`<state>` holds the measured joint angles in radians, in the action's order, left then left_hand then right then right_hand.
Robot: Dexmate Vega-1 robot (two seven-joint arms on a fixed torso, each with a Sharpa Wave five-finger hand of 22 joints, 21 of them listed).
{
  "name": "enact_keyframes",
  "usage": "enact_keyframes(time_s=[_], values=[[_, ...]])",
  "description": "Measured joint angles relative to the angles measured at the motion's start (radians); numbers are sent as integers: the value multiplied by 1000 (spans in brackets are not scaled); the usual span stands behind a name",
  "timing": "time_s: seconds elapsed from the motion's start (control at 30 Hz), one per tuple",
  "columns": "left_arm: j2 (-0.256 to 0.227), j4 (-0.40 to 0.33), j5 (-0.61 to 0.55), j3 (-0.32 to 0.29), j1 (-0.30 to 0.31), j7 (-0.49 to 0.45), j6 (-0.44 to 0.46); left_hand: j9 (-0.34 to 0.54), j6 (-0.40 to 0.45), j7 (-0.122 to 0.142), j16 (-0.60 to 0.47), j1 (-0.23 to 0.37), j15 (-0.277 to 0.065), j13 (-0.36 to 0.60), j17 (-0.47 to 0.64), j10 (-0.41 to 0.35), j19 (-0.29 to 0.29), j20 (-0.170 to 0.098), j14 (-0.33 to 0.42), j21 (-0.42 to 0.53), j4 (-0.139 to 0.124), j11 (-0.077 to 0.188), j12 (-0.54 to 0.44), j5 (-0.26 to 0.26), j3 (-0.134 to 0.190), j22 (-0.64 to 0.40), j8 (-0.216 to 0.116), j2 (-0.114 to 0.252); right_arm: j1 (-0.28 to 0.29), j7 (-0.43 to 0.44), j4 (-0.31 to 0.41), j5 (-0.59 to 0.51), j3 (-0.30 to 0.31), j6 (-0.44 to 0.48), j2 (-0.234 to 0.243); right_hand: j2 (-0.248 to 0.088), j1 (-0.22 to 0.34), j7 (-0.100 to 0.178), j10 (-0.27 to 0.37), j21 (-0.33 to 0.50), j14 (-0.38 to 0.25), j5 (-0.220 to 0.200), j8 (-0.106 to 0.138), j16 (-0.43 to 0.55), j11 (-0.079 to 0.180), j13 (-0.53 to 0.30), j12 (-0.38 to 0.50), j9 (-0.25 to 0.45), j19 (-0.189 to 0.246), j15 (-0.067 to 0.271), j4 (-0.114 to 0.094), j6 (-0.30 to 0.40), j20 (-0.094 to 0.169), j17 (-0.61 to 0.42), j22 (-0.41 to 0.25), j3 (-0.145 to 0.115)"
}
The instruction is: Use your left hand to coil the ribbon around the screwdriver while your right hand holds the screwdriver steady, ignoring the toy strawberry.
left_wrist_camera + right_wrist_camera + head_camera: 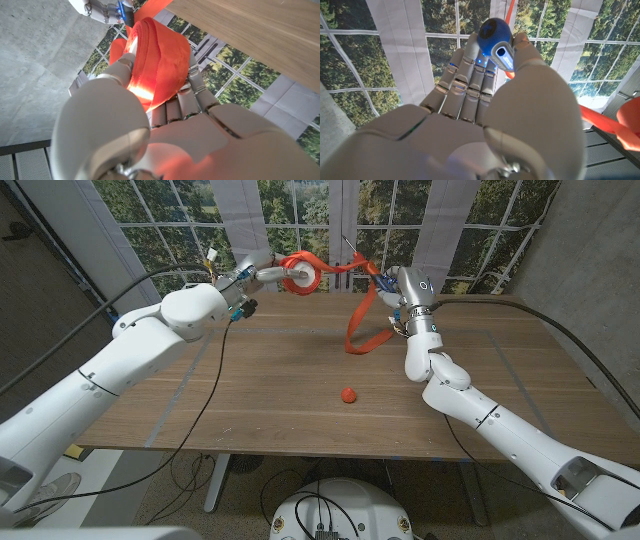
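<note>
The right hand (393,283) is clenched around the screwdriver (362,262) and holds it raised above the far edge of the wooden table (300,390). In the head view the thin shaft shows, slanting up and away from the fist; much of the handle sticks out of the fingers. The right wrist view shows the handle from nearer: the blue handle end (495,33) protrudes from the curled fingers (470,75), with a grey inset plate whose marking is too small to read.

The left hand (275,276) grasps a spool of orange ribbon (300,275), level with the screwdriver and well apart from it. The left wrist view shows the wound roll (157,62) pressed between thumb and fingers (192,97); the spool core is mostly covered.

From the spool the ribbon runs across to the screwdriver shaft, then hangs in a loose loop (362,330) toward the table. Whether it is wrapped around the shaft or merely draped cannot be told.

The toy strawberry (347,394) lies on the table, below the screwdriver and nearer the robot, touching nothing.

No legible writing appears anywhere.
</note>
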<state>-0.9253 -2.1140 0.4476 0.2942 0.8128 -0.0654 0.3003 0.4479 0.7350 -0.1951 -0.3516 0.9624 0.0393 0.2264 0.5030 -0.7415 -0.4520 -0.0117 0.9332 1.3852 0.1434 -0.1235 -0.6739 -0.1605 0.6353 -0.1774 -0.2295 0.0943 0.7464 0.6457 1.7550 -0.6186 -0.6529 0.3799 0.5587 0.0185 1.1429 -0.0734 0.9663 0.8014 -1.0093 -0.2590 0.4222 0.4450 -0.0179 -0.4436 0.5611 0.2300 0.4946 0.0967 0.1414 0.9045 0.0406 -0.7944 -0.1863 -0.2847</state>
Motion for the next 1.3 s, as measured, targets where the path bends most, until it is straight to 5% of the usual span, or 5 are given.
enact_keyframes(time_s=[0.77, 1.3], values=[[-22, -12, 11, -16, 70, -118, 118, 0, 0, 0, 0, 0, 0, 0, 5, 0, -2, 2, 0, 0, 0, 0, 4, -6, 0, 0, 2, 0, 61, 32, 63, 5, 36, 0, 42, 0, 0, -3, 4, 7, -2, 0, -2, 0, -4, 0, -2, 0, -2, -2, 0, 3, 2, 0, 0, 1], [-41, -34, 17, -21, 89, -156, 183, 0, 0, 0, 3, 0, 6, 0, 5, -5, -2, 2, 6, 0, 0, -5, 7, -6, 0, 1, 3, 0, 71, -100, 137, -40, 25, 23, 111, 0, 0, -3, 4, 12, 0, 0, -9, -7, -4, 0, -9, 0, -2, 0, -1, 3, 2, 0, 5, 2]])
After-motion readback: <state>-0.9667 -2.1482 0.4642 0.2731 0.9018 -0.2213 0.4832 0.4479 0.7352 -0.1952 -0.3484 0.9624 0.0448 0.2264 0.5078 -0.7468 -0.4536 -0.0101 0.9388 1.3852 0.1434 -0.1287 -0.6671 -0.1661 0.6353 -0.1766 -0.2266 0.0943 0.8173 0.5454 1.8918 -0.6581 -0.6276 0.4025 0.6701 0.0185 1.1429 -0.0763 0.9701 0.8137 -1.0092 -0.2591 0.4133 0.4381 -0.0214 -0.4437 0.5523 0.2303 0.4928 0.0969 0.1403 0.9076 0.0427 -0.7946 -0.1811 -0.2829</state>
